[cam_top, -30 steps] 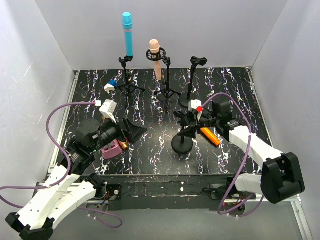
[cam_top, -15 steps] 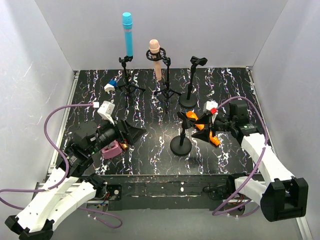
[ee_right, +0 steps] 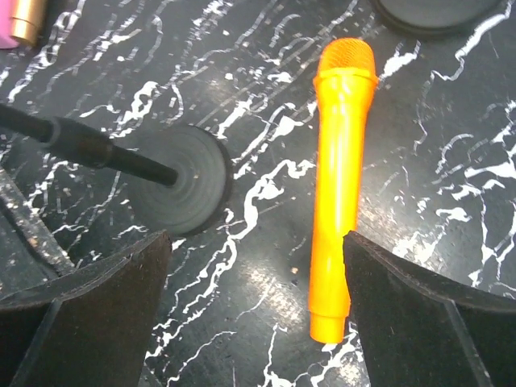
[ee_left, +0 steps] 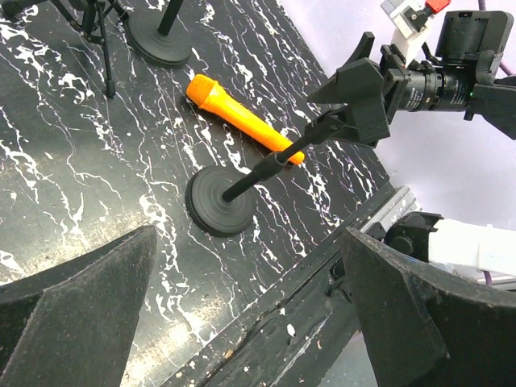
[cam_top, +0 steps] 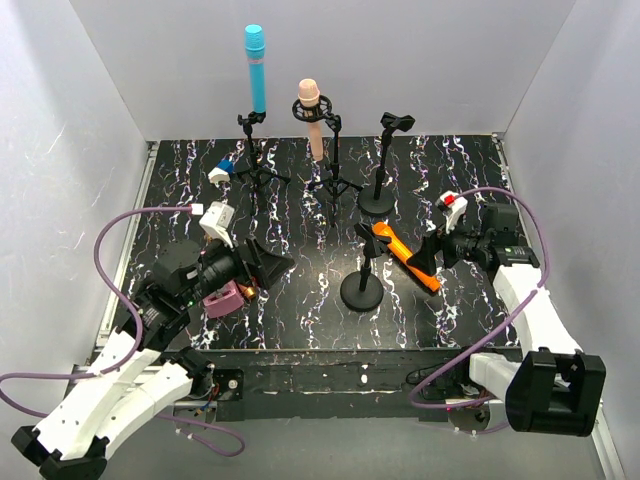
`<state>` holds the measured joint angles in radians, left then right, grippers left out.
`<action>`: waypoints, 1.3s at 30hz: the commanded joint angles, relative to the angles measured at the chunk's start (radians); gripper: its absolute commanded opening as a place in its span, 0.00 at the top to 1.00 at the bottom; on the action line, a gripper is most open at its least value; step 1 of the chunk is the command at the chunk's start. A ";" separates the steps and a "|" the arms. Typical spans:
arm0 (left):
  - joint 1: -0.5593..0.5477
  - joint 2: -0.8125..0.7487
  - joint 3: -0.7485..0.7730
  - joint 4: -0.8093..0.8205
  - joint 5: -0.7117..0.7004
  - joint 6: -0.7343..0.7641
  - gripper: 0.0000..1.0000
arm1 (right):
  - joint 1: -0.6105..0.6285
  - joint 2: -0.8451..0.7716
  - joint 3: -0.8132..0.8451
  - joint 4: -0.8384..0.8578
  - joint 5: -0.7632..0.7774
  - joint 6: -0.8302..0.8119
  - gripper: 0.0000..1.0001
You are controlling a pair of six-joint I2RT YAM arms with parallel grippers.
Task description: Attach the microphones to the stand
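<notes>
The orange microphone [cam_top: 405,258] lies flat on the table [cam_top: 305,312], just beside the round-base stand [cam_top: 361,290] and not in its clip. The right gripper [cam_top: 428,256] hangs near it with the jaws spread wide, holding nothing. The left gripper [cam_top: 262,264] is also released and empty. The cyan microphone [cam_top: 256,68] and the pink microphone [cam_top: 311,118] stand upright in the far tripod stands [cam_top: 260,160]. The golden-brown microphone [cam_top: 246,291] seems to lie under the left gripper, mostly hidden.

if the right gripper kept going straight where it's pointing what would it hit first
Most likely the orange microphone lying on the table, framed off-centre between the right gripper's open jaws. Depth is unclear, so bare table beside it could come first.
</notes>
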<state>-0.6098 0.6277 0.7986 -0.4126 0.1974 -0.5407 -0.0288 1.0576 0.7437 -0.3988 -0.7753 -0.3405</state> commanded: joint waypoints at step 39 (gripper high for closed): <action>0.002 0.015 -0.033 0.081 -0.038 -0.079 0.02 | 0.204 0.472 0.147 -0.130 0.562 -0.054 0.63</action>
<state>-0.6098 0.6472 0.7742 -0.4030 0.1402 -0.5686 0.1715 1.5272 0.8398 -0.4831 -0.1982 -0.3805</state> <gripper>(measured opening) 0.982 0.455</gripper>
